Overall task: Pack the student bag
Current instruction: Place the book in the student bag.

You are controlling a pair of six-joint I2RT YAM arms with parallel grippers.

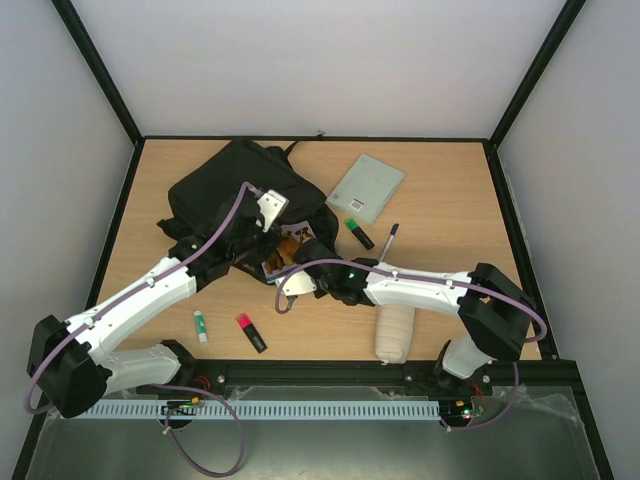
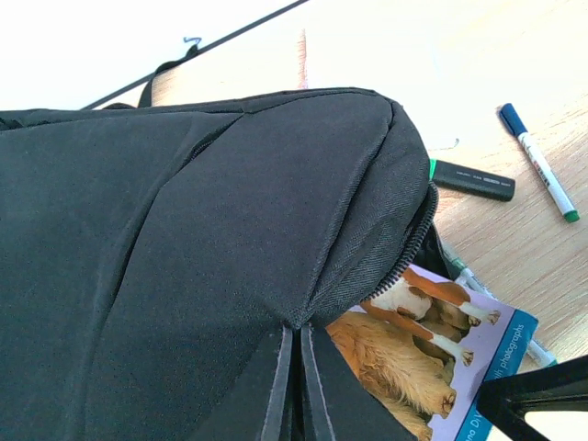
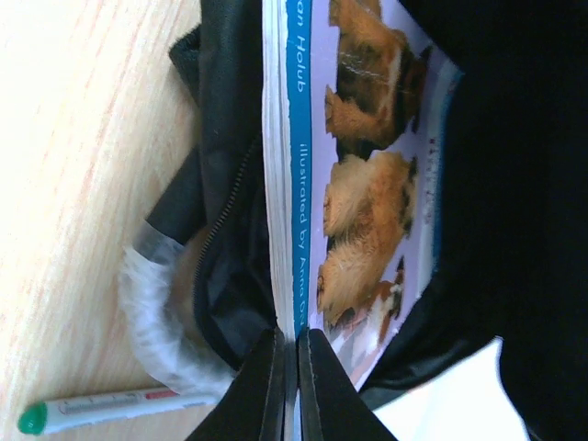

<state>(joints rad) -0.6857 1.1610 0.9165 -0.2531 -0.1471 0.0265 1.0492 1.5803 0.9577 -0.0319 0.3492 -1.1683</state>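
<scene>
Black fabric, the student bag (image 1: 225, 185) lies toward the far left corner of the table (image 1: 450, 200), its open mouth toward the table's middle. The left fingers (image 2: 262, 395) are closed on a fold of bag cloth; the right fingers (image 3: 262, 390) pinch the dog-cover book (image 3: 367, 184), half inside the bag.

At the tips of the right gripper (image 3: 296, 338), the book (image 3: 367, 230) is showing a lilac cover, blue spine and tan-and-white dogs; the student bag (image 3: 524, 184) around the gripper is appearing plain black.

Grey notebook (image 1: 366, 188), green highlighter (image 1: 360, 235), blue pen (image 1: 393, 236), pink highlighter (image 1: 251, 333), white pouch (image 1: 394, 332)
</scene>
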